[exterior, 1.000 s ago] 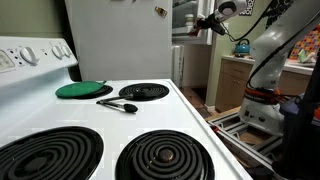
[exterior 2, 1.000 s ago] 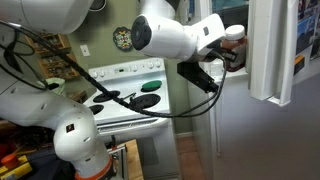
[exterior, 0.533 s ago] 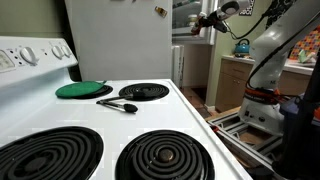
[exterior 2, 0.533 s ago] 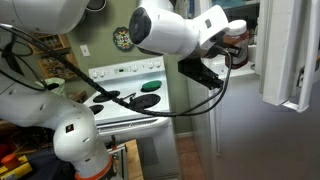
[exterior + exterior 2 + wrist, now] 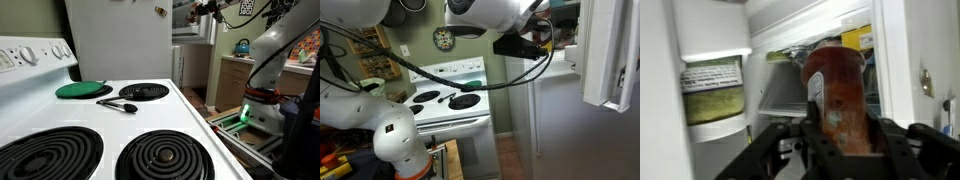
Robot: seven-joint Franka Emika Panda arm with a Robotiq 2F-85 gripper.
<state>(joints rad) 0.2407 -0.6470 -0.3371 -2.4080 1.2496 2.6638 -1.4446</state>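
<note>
The gripper [image 5: 843, 138], clamped around a jar of red sauce [image 5: 836, 80], holds it upright before the open refrigerator [image 5: 908, 70], level with a far shelf. A green-labelled jar [image 5: 712, 92] sits in the door rack, left.

We count three bare coil burners [image 5: 165, 157] and one green round pad [image 5: 83, 90] on one white stove [image 5: 105, 122], one pair of black tongs [image 5: 118, 105] at the pad's four o'clock, one teal kettle [image 5: 241, 47], and in the wrist view one red-filled jar [image 5: 845, 100] with one green-labelled jar [image 5: 712, 90] at its nine o'clock.
</note>
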